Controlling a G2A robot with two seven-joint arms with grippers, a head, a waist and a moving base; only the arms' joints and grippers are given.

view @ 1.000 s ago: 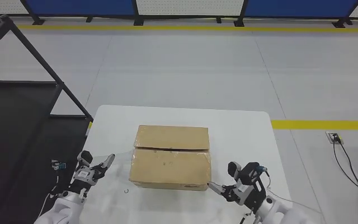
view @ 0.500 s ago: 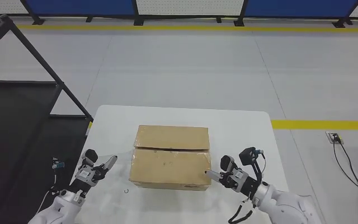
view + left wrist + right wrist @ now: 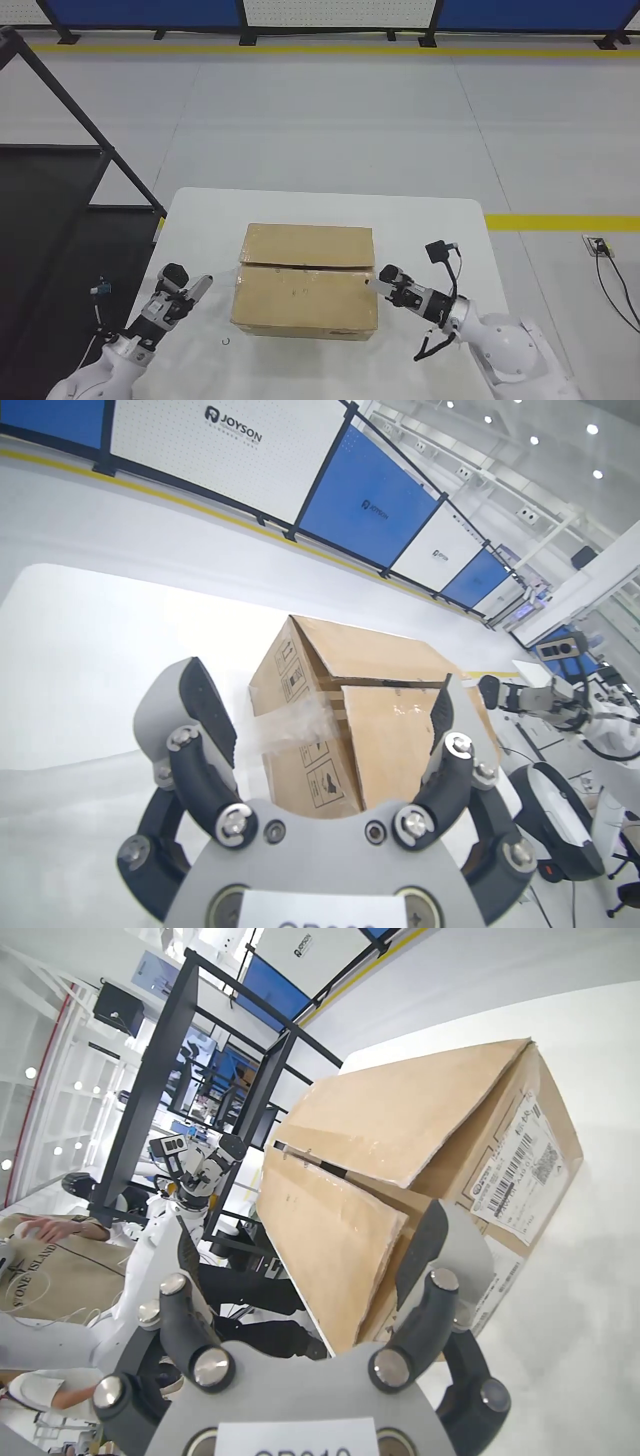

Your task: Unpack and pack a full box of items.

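The box (image 3: pixel 307 283) is set in the middle of the table (image 3: pixel 210 215), flaps (image 3: pixel 308 246) folded down. The left gripper (image 3: pixel 188 290) and right gripper (image 3: pixel 384 282) are held wide open near its ends; nothing is gripped. The card is judged stiff, so a flap edge is best pinched.

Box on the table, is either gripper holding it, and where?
Nothing is held. Both are open: left gripper clear of the box, right gripper by its end.
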